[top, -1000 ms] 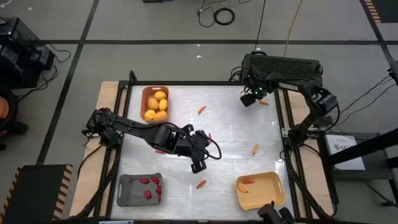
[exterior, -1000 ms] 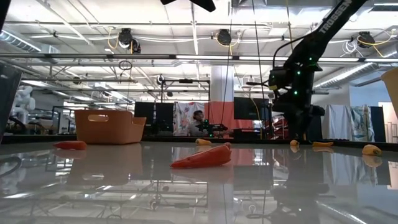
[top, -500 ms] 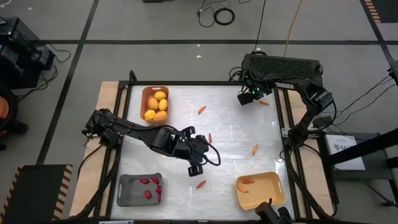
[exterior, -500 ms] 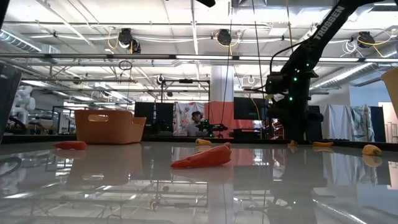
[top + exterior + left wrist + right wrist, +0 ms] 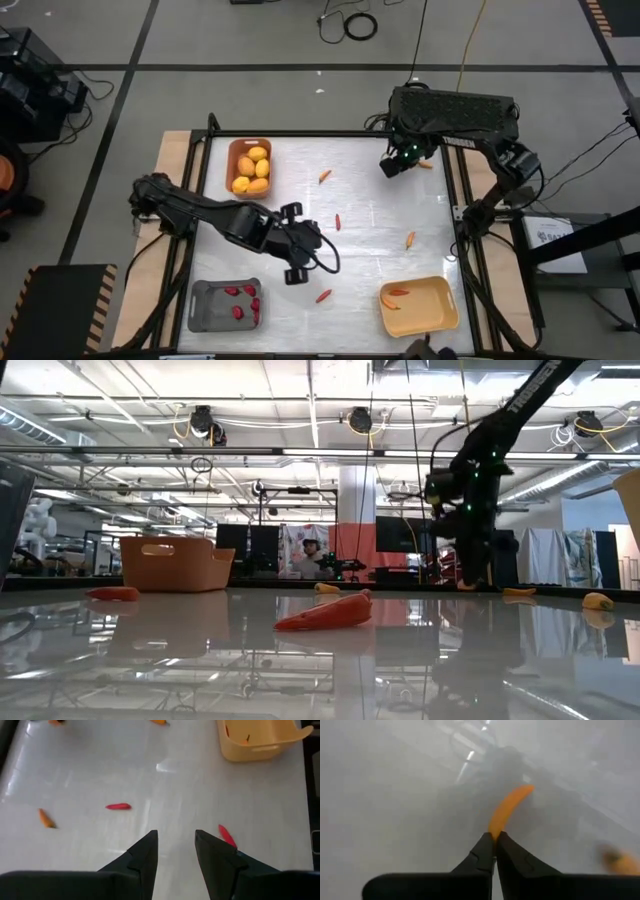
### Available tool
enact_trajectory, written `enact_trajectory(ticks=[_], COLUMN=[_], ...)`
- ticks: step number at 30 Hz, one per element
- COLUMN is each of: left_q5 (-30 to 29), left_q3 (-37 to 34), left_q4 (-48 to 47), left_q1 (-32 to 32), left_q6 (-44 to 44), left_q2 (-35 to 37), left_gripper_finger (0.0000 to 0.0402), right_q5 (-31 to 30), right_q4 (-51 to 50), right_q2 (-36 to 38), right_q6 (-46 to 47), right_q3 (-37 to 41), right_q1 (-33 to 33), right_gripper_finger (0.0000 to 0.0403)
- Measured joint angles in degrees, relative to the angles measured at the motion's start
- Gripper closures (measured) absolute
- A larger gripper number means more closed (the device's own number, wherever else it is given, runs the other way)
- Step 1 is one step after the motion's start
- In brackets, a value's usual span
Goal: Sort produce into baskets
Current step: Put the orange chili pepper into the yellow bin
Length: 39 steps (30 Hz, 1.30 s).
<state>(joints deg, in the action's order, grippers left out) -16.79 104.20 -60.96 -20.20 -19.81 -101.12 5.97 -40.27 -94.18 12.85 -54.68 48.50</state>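
My right gripper [image 5: 395, 165] is at the table's far right, shut on a thin orange chilli. My left gripper [image 5: 308, 244] is open and empty over the middle of the table, pointing toward the right edge. A red chilli [image 5: 118, 806] lies ahead of it and a second one [image 5: 226, 835] lies beside its finger. The orange-brown basket [image 5: 250, 167] holds lemons. The grey basket [image 5: 203, 305] holds plump dark red fruits. The yellow basket [image 5: 425, 312] holds chillies. My right gripper pinches one end of the orange chilli [image 5: 493, 832] between the tips of its two shut fingers. The chilli runs on ahead of the fingertips, in line with them. I cannot tell whether its free end [image 5: 526, 788] is clear of the table.
Loose orange chillies lie at the far middle [image 5: 324, 175], right of centre [image 5: 410, 239] and by the far right edge [image 5: 425, 165]. Chillies lie at the centre [image 5: 338, 221] and near the front [image 5: 323, 296]. In the low view a chilli [image 5: 325, 612] lies in front.
My left gripper has drawn back toward the table's left edge, away from the chilli at the centre, and stays open.
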Motion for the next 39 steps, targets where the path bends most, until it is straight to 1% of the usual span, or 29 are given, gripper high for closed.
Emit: enact_trajectory(ticks=[3,5,8,10,14,18,21,23,25,28,32,36,39], left_q5=[-1.76,-3.93,-6.90,-9.26,-14.02,-14.50,-12.18,-10.02,-7.68,-3.64,2.23,6.29,7.60], left_q3=[0.00,0.00,-0.54,-2.24,-9.38,-20.39,-30.05,-36.17,-41.18,-47.08,-51.53,-52.22,-52.19], left_q4=[-0.97,-2.00,-3.55,-3.69,-1.90,5.52,15.54,24.26,33.11,46.05,57.30,59.77,62.54], left_q1=[-0.42,-0.56,-0.60,-0.56,-0.20,1.25,2.62,3.64,4.69,6.14,8.07,9.46,9.48], left_q6=[2.37,4.68,7.55,8.96,11.24,13.23,15.04,16.24,17.43,19.16,20.65,20.17,20.15], left_q2=[2.79,4.56,7.46,10.06,16.11,23.90,29.55,32.51,34.21,34.60,32.90,30.18,28.24], left_gripper_finger=[0.0263,0.0263,0.0263,0.0263,0.0263,0.0263,0.0263,0.0263,0.0263,0.0263,0.0263,0.0263,0.0263], right_q5=[1.42,1.91,1.90,1.90,1.65,1.56,1.26,1.32,1.26,1.23,1.90,1.96,1.91], right_q4=[-2.29,-3.36,-5.19,-5.92,-5.92,-5.72,-4.12,-3.47,-2.22,-1.50,-1.93,-2.24,-2.29], right_q2=[3.27,6.14,11.12,14.50,20.15,23.50,24.20,24.20,24.18,23.85,23.49,23.48,23.48], right_q6=[2.04,4.42,9.58,14.59,27.61,45.68,60.86,70.61,79.92,92.00,105.49,114.25,116.60], right_q3=[0.00,0.00,0.00,0.00,0.00,0.00,0.00,0.02,0.01,0.02,0.03,0.11,0.11], right_q1=[-4.61,-8.38,-15.76,-21.73,-35.47,-50.66,-62.40,-69.36,-75.09,-82.34,-89.55,-93.86,-95.07], right_gripper_finger=[0.0399,0.0399,0.0401,0.0401,0.0401,0.0401,0.0401,0.0401,0.0401,0.0401,0.0401,0.0393,0.0381])
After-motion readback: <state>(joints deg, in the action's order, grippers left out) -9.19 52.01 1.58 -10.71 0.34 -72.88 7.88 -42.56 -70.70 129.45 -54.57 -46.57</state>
